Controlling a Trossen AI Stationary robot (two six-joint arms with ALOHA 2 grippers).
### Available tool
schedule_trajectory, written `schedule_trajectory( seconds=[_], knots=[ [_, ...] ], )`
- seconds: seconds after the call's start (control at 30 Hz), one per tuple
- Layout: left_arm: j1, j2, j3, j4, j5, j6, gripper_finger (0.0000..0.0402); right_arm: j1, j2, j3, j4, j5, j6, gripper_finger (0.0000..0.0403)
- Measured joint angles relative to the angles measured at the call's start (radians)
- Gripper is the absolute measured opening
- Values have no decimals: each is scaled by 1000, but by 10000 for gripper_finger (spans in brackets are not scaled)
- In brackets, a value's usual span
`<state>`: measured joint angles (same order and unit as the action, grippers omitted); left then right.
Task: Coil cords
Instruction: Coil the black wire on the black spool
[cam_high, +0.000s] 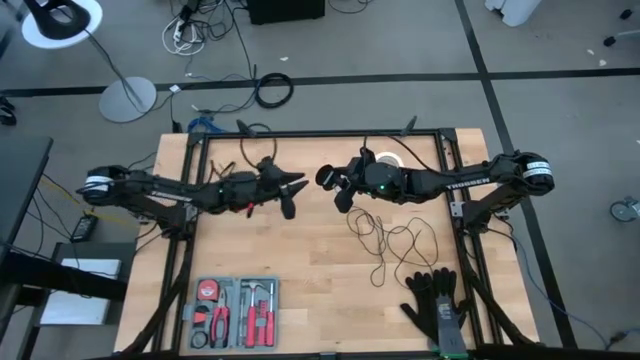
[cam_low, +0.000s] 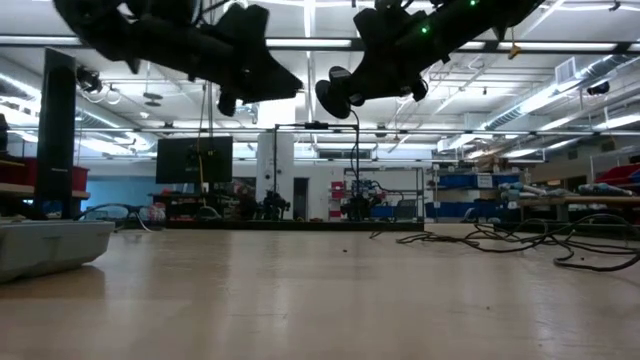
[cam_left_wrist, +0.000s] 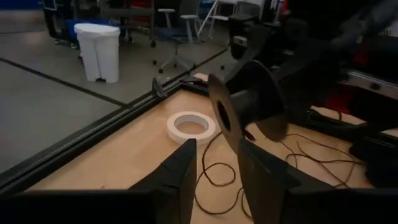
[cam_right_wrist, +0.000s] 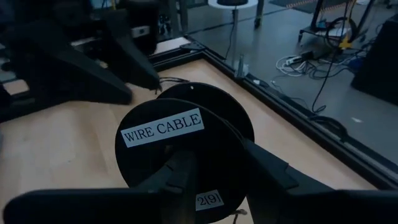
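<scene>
A thin black cord (cam_high: 395, 240) lies in loose loops on the wooden table, right of the middle. It leads up to a round black spool (cam_right_wrist: 205, 106) labelled "WIRE CABLE", which my right gripper (cam_high: 338, 188) holds above the table's middle. My left gripper (cam_high: 292, 195) hovers just to the spool's left. In the left wrist view its fingers (cam_left_wrist: 180, 174) stand apart with nothing between them, pointing at the spool (cam_left_wrist: 249, 106). My right gripper has the spool's near flange (cam_right_wrist: 155, 158) between its two fingers, at the flange's lower part; the fingers themselves cover the exact place of contact. They reach in nearly level from the table's right side. The spool (cam_low: 338, 97) hangs clear of the table.
A white tape ring (cam_left_wrist: 191, 126) lies at the far edge behind the spool. Black gloves (cam_high: 435, 305) lie at the near right, and a grey tool tray (cam_high: 235, 310) sits at the near left. Bare wood shows between the tray and the cord.
</scene>
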<state>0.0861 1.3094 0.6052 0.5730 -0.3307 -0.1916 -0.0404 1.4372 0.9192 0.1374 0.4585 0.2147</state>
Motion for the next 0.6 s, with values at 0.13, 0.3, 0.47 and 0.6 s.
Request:
schedule_trajectory(
  seconds=[0.13, 0.3, 0.47, 0.6],
  knots=[
    [15, 57, 59, 2, 62, 7, 122, 1, 0, 0, -9, 2, -8, 99],
    [35, 102, 99, -3, 63, 7, 122, 1, 0, 0, -13, 5, -10, 100],
    [45, 149, 126, -2, 78, 7, 119, 1, 0, 0, -16, 6, -10, 100],
    [45, 189, 150, 5, 81, 7, 87, 0, 0, 0, -30, 12, -14, 100]
  ],
)
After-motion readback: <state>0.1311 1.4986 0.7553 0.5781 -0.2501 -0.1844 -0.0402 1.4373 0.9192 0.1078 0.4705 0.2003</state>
